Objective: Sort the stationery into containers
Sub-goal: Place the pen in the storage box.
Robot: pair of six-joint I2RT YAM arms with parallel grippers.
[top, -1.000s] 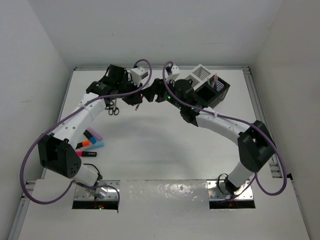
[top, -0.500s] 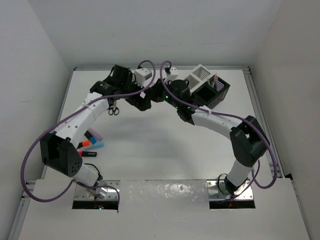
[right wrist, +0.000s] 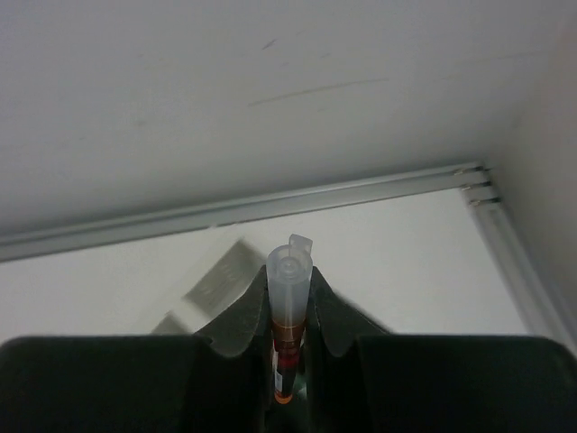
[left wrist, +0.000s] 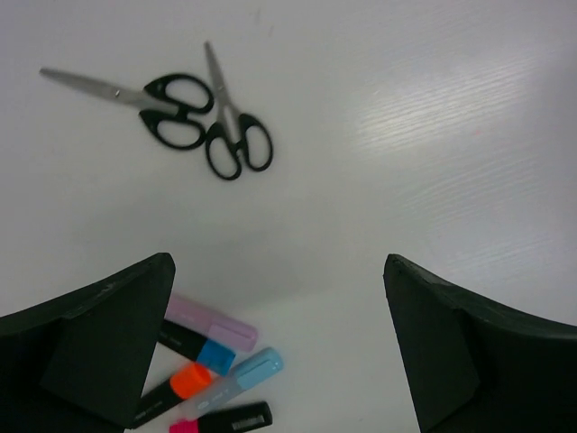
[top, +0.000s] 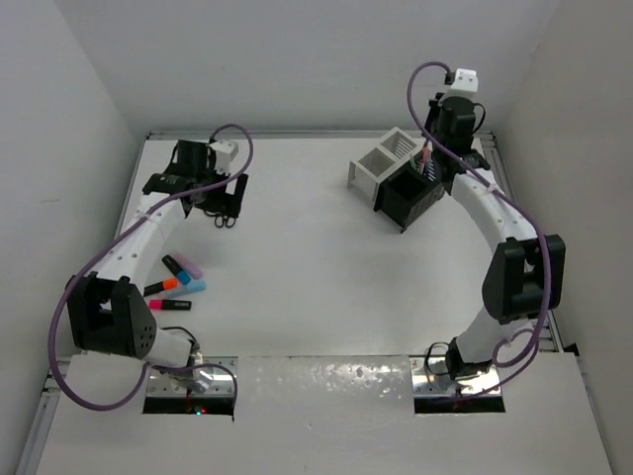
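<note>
My right gripper [right wrist: 290, 302] is shut on a thin pen [right wrist: 290, 280] with a clear cap and an orange-red body, which stands upright between the fingers. In the top view this gripper [top: 433, 158] hangs over the black container [top: 407, 198], which is joined to the white container [top: 376, 166]. My left gripper [left wrist: 278, 271] is open and empty above the table. Two black-handled scissors [left wrist: 180, 113] lie beyond it. Several highlighters [left wrist: 216, 361] in purple, blue, orange and pink lie near its left finger. In the top view it [top: 220, 196] is at the back left, close to the scissors [top: 226, 219].
The highlighters [top: 178, 282] lie in a cluster beside the left arm's forearm. A metal rail [right wrist: 270, 209] runs along the table's back edge under the white wall. Walls close in on the left, back and right sides.
The two arms met at the middle back, then parted. My left gripper opened and swung back left over the scissors. My right gripper shut on the pen and carried it right, over the black container.
</note>
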